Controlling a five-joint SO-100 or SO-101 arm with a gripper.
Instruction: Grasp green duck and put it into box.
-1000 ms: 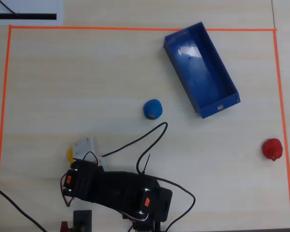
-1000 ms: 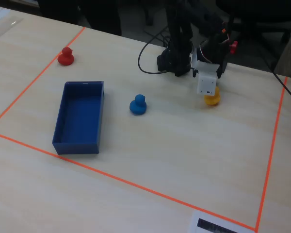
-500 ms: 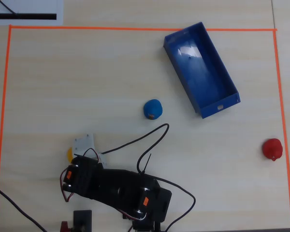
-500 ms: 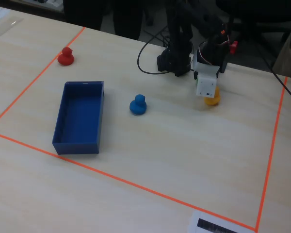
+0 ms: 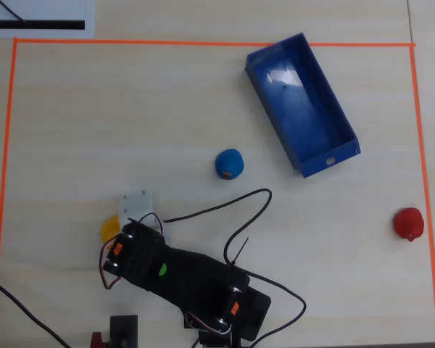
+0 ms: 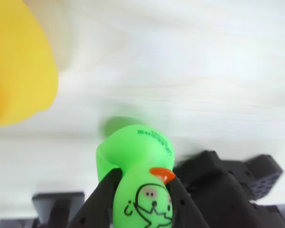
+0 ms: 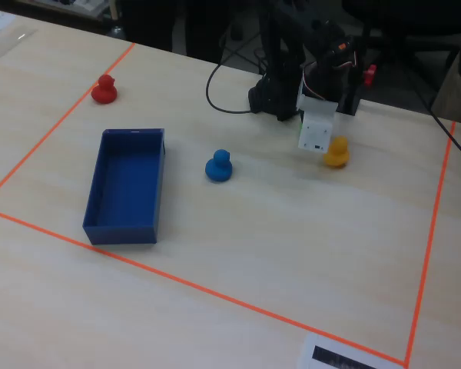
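In the wrist view my gripper [image 6: 142, 183] is shut on the green duck [image 6: 135, 156]. Its black jaws press on both sides of the duck's head, and the orange beak points right. In the overhead view only a small patch of the green duck [image 5: 162, 270] shows under the black arm [image 5: 181, 279] at the lower left. In the fixed view the arm hides it. The dark blue box [image 5: 326, 163] lies open at the upper right of the overhead view, far from the gripper. It also shows at the left of the fixed view [image 7: 121, 231] and is empty.
A yellow duck [image 5: 110, 228] sits right beside the gripper and fills the top left of the wrist view [image 6: 19, 66]. A blue duck [image 5: 230, 164] stands between arm and box. A red duck [image 5: 409, 223] sits by the right tape line. Black cables [image 5: 225, 206] loop near the arm.
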